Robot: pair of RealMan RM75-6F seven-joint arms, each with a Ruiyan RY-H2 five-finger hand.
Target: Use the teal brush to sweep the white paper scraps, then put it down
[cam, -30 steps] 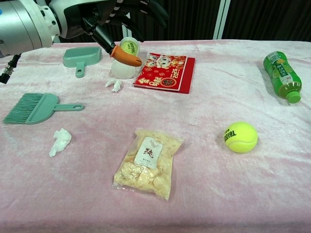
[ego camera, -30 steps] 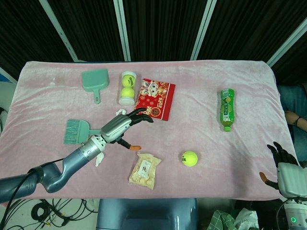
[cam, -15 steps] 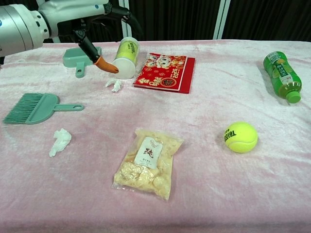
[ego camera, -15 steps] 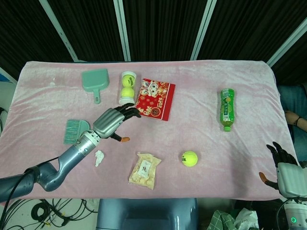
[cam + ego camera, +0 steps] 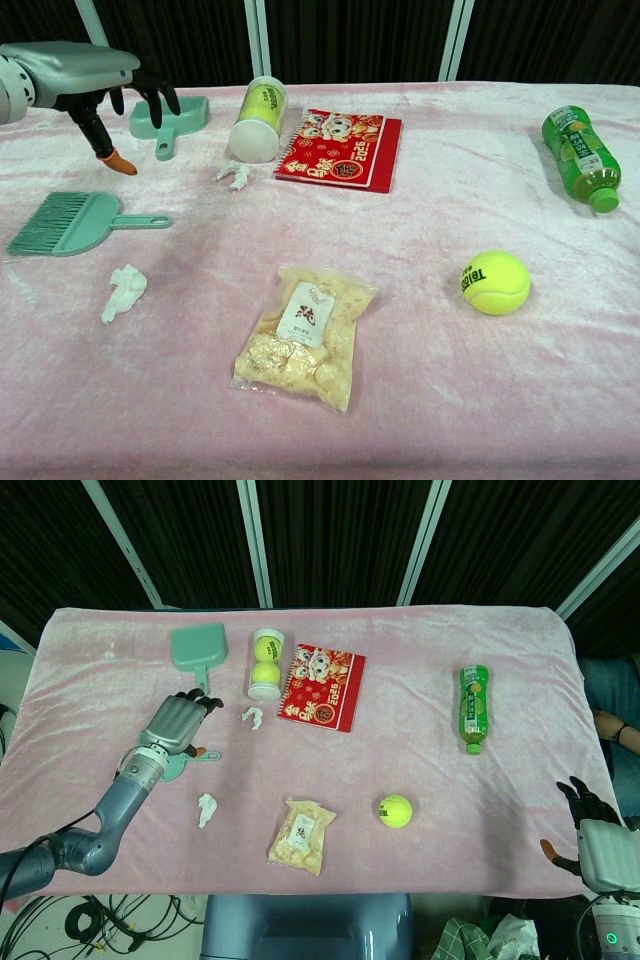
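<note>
The fingers of the left hand hang spread and slightly curled, holding nothing; in the chest view they are clear above the cloth, above the teal brush but not touching it. The brush lies flat on the pink-covered bench, bristles pointing to the left edge and handle toward the middle. By the look of it the task has barely started: the brush is not yet picked up, and both white paper scraps sit unswept, one scrap just in front of the brush, the other scrap beside the tennis ball tube and near the red calendar. Grasping the handle, sweeping and setting the brush down all seem left to do. A teal dustpan lies behind the hand. The right hand rests off the bench at the right edge, its dark fingers spread apart and empty.
</note>
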